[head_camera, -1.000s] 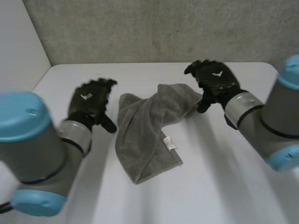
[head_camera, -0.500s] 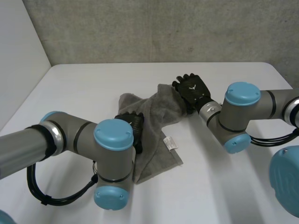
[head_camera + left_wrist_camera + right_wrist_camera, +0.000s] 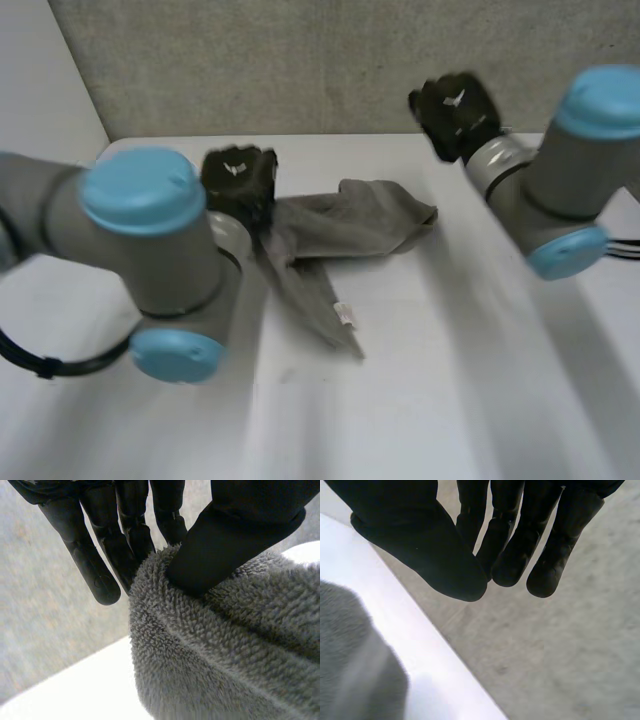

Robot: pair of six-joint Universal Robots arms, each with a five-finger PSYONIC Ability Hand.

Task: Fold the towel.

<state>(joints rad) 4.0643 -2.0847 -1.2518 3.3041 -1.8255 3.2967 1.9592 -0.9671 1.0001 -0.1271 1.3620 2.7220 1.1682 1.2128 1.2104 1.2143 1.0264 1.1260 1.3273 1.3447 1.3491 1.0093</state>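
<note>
The grey towel (image 3: 350, 215) lies bunched across the middle of the white table (image 3: 450, 390). Its left end is lifted and one flap with a white label (image 3: 345, 315) trails toward the front. My left hand (image 3: 240, 178) is at that lifted left end. In the left wrist view its thumb (image 3: 235, 535) pinches the towel's (image 3: 225, 650) folded edge against the fingers (image 3: 125, 540). My right hand (image 3: 455, 105) hangs in the air above the table's far edge, beyond the towel's right end. Its fingers (image 3: 510, 530) are drawn in against the thumb and hold nothing; a bit of towel (image 3: 350, 655) lies below it.
A grey concrete wall (image 3: 300, 60) rises behind the table's far edge, and a white wall (image 3: 40, 80) stands at the left. Bare tabletop spreads in front of and to the right of the towel. Both arms reach over the table's sides.
My left hand has closed on the towel's left end and raised it toward the back left. My right hand has come off the towel's right end, risen and closed empty.
</note>
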